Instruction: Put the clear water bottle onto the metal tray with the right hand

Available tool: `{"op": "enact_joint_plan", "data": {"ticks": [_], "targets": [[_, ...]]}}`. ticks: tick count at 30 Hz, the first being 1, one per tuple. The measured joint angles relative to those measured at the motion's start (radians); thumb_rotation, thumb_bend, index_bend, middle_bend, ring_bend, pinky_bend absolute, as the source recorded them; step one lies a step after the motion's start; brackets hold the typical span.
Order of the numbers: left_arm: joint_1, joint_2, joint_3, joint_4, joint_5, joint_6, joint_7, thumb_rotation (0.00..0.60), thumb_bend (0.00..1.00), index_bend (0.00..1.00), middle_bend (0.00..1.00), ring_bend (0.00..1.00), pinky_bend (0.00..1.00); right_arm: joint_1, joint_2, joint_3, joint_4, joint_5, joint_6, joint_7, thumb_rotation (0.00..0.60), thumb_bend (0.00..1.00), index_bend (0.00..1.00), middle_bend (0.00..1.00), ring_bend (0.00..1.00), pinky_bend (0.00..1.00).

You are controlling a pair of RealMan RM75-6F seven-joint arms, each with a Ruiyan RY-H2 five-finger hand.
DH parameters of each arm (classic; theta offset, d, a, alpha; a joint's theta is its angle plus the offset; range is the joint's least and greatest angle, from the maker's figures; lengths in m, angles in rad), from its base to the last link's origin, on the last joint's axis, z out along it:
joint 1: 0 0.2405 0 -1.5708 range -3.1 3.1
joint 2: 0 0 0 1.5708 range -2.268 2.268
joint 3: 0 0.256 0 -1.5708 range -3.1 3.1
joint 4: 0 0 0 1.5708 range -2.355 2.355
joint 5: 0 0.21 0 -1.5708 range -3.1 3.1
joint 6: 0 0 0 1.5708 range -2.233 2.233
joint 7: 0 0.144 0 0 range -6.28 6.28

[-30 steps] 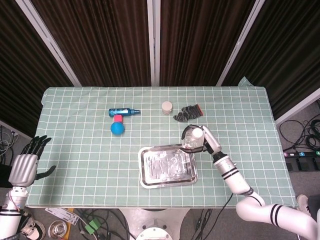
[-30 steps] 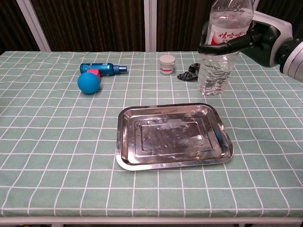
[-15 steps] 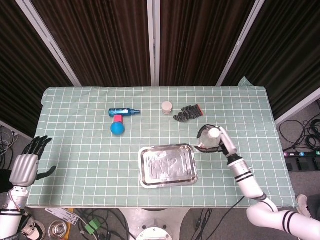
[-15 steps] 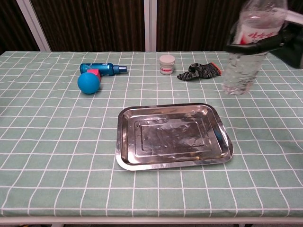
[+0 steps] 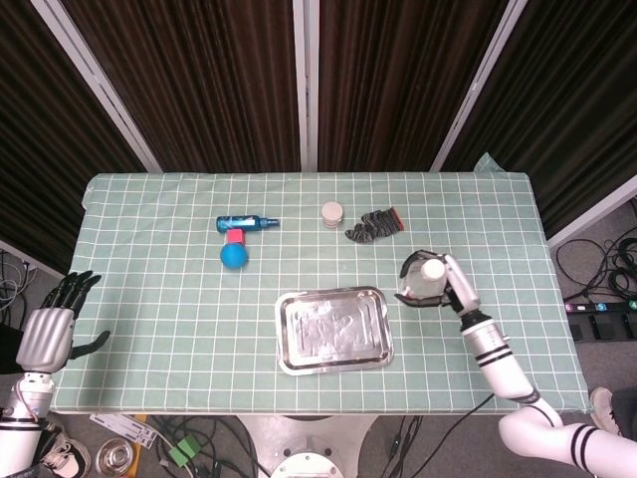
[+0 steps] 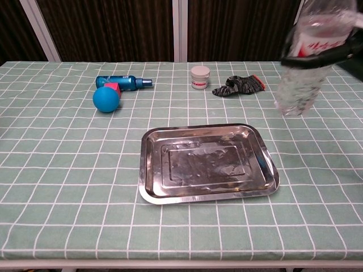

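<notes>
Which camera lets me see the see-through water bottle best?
The chest view. There the clear plastic water bottle shows side-on, with its red-lettered label and crinkled body, though slightly blurred and cut off at the top. The head view looks down at a slant, so only its white cap and part of its clear body show, ringed by the right hand.

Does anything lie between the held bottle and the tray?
No. In the chest view, only bare checked cloth separates the clear water bottle from the metal tray.

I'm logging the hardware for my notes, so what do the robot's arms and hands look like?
The right arm is glossy white with black bands at its segments, ending in a right hand of silver-grey shell and black fingers. The left hand has a silver-grey back, black fingers and a white wrist below. No sleeves show on them, but a loose black cable hangs from the right arm.
</notes>
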Motion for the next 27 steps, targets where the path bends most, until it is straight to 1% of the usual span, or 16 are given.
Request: {"op": "enact_joint_plan", "data": {"ticks": [3, 8, 16, 20, 23, 24, 25, 26, 27], "targets": [[0.006, 0.003, -0.001, -0.002, -0.005, 0.005, -0.001, 0.600, 0.23, 0.16, 0.18, 0.09, 0.19, 0.016, -0.067, -0.017, 0.034, 0.005, -0.030, -0.010, 0.600, 0.05, 0.70, 0.56, 0.38, 0.42], [0.010, 0.004, 0.004, 0.004, 0.001, 0.007, -0.003, 0.600, 0.23, 0.16, 0.18, 0.09, 0.19, 0.039, -0.111, -0.034, 0.056, 0.005, -0.074, 0.010, 0.600, 0.05, 0.70, 0.56, 0.38, 0.42], [0.019, 0.011, -0.005, 0.015, -0.011, 0.020, -0.017, 0.600, 0.23, 0.16, 0.18, 0.09, 0.19, 0.106, -0.198, -0.023, 0.109, -0.007, -0.135, 0.039, 0.600, 0.03, 0.70, 0.56, 0.37, 0.42], [0.023, 0.015, -0.005, 0.026, -0.015, 0.018, -0.026, 0.600, 0.23, 0.16, 0.18, 0.09, 0.19, 0.136, -0.245, -0.023, 0.161, -0.007, -0.178, 0.068, 0.600, 0.01, 0.67, 0.55, 0.37, 0.42], [0.024, 0.019, -0.006, 0.035, -0.018, 0.015, -0.034, 0.600, 0.23, 0.16, 0.18, 0.09, 0.19, 0.155, -0.268, -0.031, 0.207, -0.024, -0.194, 0.094, 0.600, 0.00, 0.60, 0.53, 0.33, 0.38], [0.024, 0.019, -0.008, 0.037, -0.019, 0.014, -0.037, 0.600, 0.23, 0.16, 0.18, 0.09, 0.19, 0.160, -0.271, -0.034, 0.218, -0.034, -0.196, 0.103, 0.600, 0.00, 0.54, 0.51, 0.30, 0.35], [0.023, 0.019, -0.009, 0.039, -0.020, 0.014, -0.039, 0.600, 0.23, 0.16, 0.18, 0.09, 0.19, 0.164, -0.273, -0.039, 0.226, -0.046, -0.198, 0.111, 0.600, 0.00, 0.44, 0.47, 0.24, 0.31], [0.022, 0.019, -0.010, 0.042, -0.021, 0.012, -0.042, 0.600, 0.23, 0.16, 0.18, 0.09, 0.19, 0.171, -0.272, -0.046, 0.232, -0.063, -0.200, 0.123, 0.600, 0.00, 0.38, 0.45, 0.21, 0.28], [0.021, 0.018, -0.011, 0.043, -0.020, 0.011, -0.043, 0.600, 0.23, 0.16, 0.18, 0.09, 0.19, 0.175, -0.270, -0.052, 0.235, -0.075, -0.202, 0.134, 0.600, 0.00, 0.31, 0.40, 0.16, 0.24]]}}
